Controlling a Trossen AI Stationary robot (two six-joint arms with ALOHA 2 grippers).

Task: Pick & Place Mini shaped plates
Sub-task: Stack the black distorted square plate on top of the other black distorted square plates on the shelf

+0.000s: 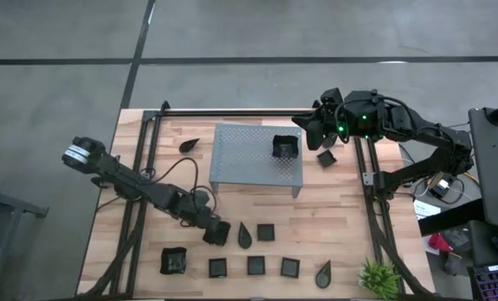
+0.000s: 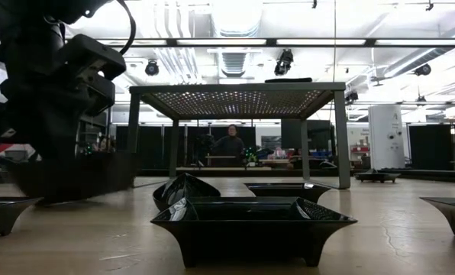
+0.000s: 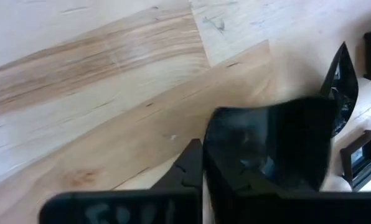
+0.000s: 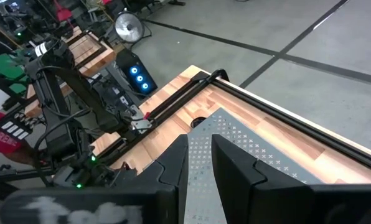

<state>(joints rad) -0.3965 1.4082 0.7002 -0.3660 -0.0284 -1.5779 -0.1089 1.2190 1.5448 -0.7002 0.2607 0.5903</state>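
Small glossy black plates lie on the wooden table: a near row of squares (image 1: 256, 265) with a teardrop (image 1: 322, 273) at its right end, a teardrop (image 1: 245, 236) and a square (image 1: 266, 232) behind that row, and a teardrop (image 1: 189, 144) at the far left. One square plate (image 1: 283, 147) rests on the grey perforated rack (image 1: 249, 163), and another (image 1: 327, 157) lies to the rack's right. My left gripper (image 1: 213, 230) is shut on a square plate (image 3: 266, 149) left of the middle teardrop. My right gripper (image 1: 307, 125) hovers above the rack's far right corner, slightly open with nothing between its fingers. My left gripper pinches one side wall (image 3: 215, 155) of the square plate, with one finger (image 3: 185, 168) outside it and the other lost against the plate's black inside. The fingers slant down from the table's left. In the low view the plate (image 2: 67, 179) sits slightly tilted at table height; whether it is lifted clear, I cannot tell.
A larger square dish (image 1: 173, 260) lies at the near left. A green plant (image 1: 378, 280) stands at the near right corner. Black rails (image 1: 232, 111) run along the table's far and side edges. Bare wood lies between the rack and the plates.
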